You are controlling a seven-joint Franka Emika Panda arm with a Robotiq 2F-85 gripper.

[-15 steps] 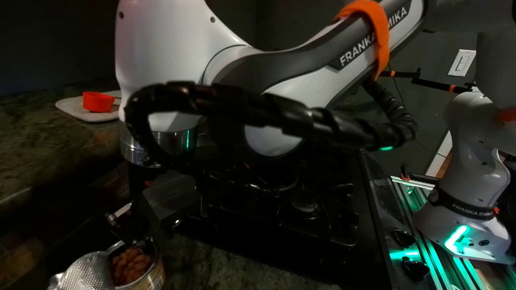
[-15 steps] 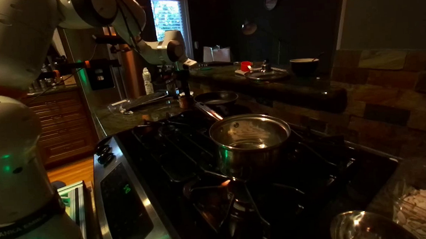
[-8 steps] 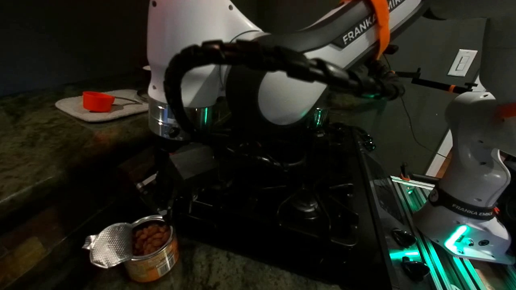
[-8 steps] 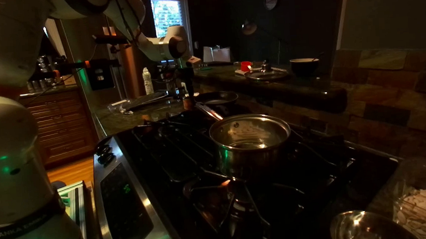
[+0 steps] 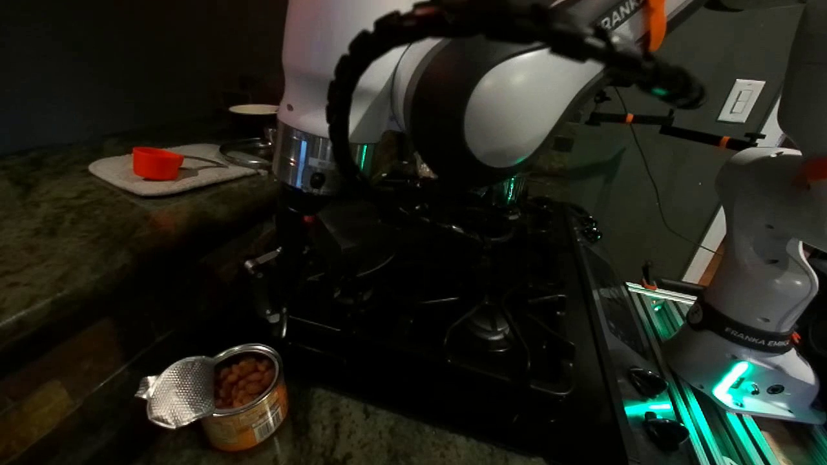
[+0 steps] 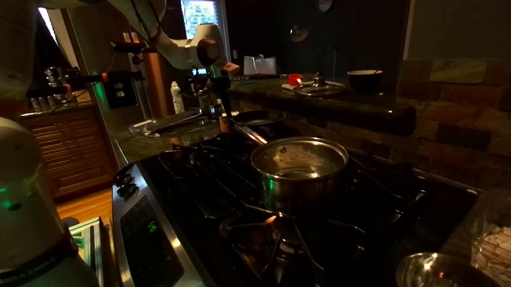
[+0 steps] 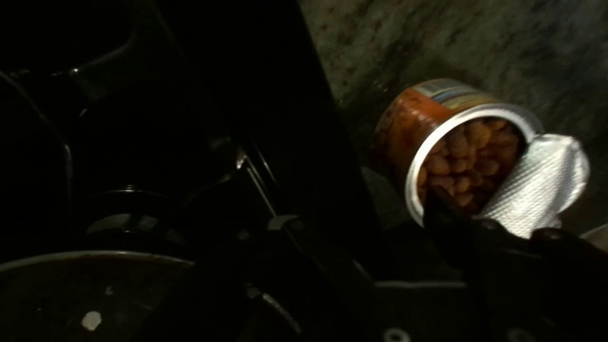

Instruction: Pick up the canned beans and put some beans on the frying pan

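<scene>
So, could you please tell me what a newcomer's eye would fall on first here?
Probably the open can of beans on the counter beside the stove, its peeled-back silver lid catching the light. Next might come the red cup on a pale mat on the raised ledge, and the green light glowing on the robot's base. In an exterior view, the steel pot on the stove also gleams.

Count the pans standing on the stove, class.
2: the steel saucepan, near mid-picture in an exterior view, and the dark frying pan beyond it. Dim areas may hide others.
</scene>
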